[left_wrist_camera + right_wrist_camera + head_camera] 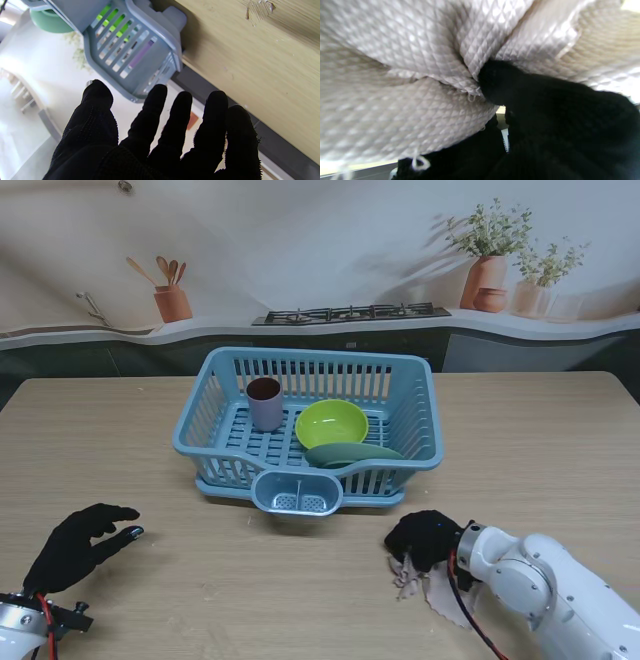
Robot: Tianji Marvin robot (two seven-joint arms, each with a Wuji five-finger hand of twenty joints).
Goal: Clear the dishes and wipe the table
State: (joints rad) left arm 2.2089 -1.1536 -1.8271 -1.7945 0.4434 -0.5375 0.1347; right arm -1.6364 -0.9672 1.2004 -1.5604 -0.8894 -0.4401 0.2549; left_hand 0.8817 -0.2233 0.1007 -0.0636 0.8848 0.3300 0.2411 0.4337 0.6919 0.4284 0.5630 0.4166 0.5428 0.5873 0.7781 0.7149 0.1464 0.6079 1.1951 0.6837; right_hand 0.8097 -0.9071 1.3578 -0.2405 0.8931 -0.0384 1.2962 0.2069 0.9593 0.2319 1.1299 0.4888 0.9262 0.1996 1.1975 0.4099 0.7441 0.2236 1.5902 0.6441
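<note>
A light blue dish basket (205,420) stands at the middle of the wooden table. Inside it are a purple cup (265,404), a lime green bowl (332,423) and a sage green plate (353,453). My right hand (428,539), in a black glove, presses down on a white quilted cloth (430,587) near the table's front, right of the basket. The right wrist view is filled by that cloth (407,82) bunched in my fingers (500,82). My left hand (78,545) hovers open at the near left, fingers (155,112) spread, with the basket (140,45) ahead of it.
The basket's cutlery pocket (297,491) juts toward me. Bare wood (530,440) lies right of the basket and between my hands. A dark counter edge (100,345) runs behind the table's far side.
</note>
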